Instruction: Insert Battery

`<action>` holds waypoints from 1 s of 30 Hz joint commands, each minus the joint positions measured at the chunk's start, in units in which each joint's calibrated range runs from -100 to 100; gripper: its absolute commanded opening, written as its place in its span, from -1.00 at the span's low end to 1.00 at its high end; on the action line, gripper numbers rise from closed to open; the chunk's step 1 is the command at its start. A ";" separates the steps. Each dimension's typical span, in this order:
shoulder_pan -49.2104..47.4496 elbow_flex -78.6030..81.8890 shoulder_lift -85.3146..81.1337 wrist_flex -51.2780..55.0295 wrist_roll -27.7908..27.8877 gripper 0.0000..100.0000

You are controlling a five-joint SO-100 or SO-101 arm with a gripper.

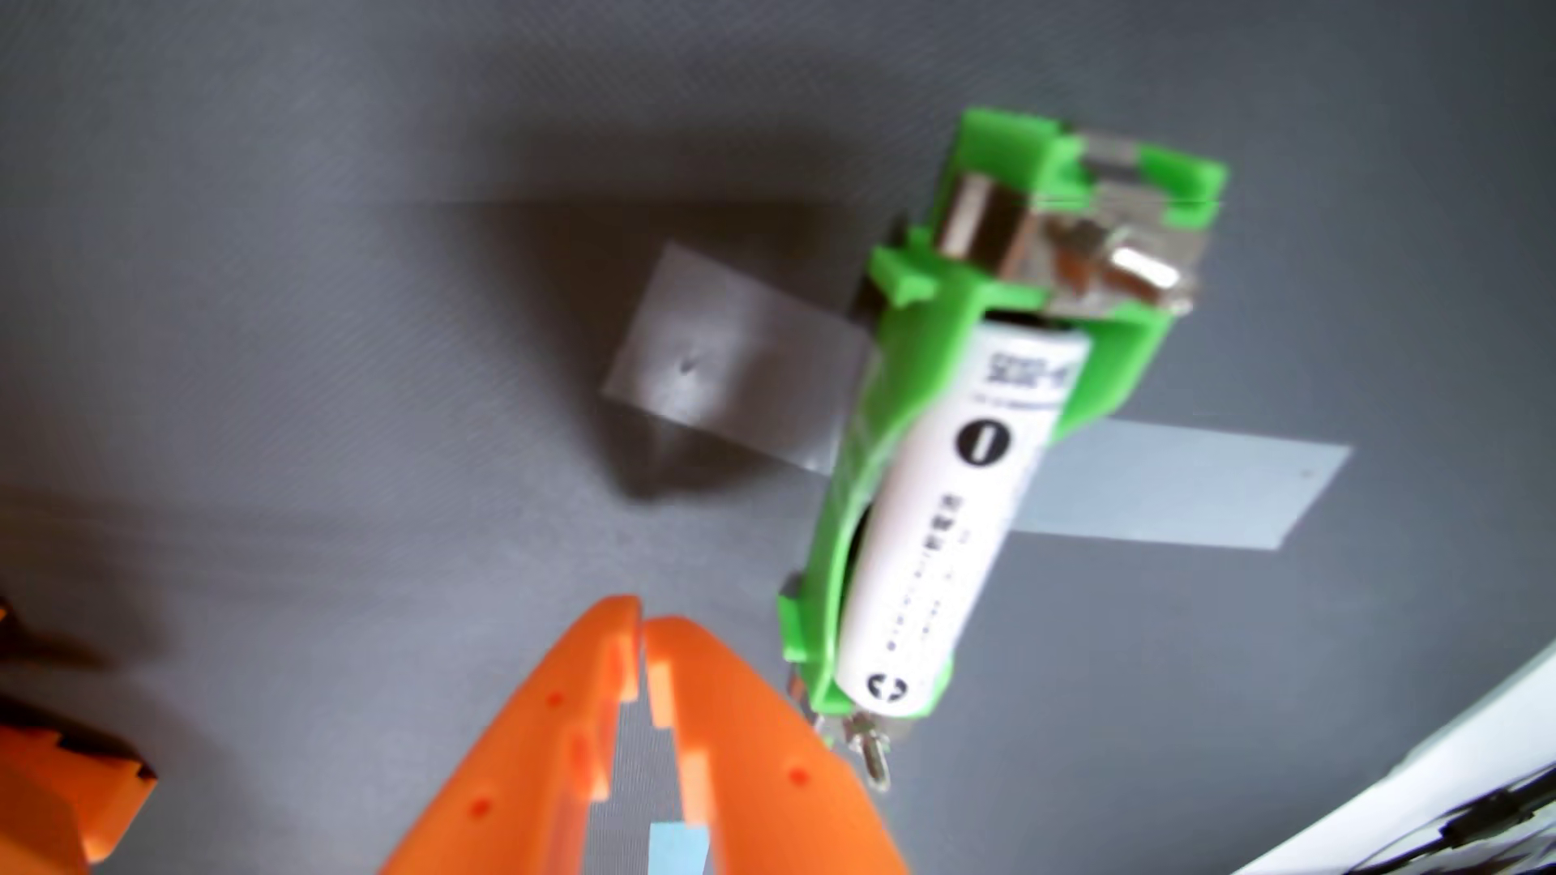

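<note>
The white battery [951, 513] lies lengthwise in the green holder [918, 353], near the grey table's [337, 379] right edge in the wrist view. Grey tape [1179, 492] straps the holder down, presumably so it cannot shift under pressing. The orange gripper [644, 627] sits just beside it, fingers pressed together on nothing (seating depth unclear through blur).

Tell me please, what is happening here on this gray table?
A robot arm is working on putting a battery into a holder. The white battery already lies in the green holder, which is fixed to the gray table with strips of tape. The orange tool is beside the holder, to its left in the wrist view, with its tips together and nothing between them.
</note>
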 commanded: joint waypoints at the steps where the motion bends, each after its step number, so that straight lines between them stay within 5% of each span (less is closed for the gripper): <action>1: 0.29 1.90 -1.49 -4.02 0.32 -0.97; 30: -0.89 5.59 -2.41 -4.86 0.32 -0.97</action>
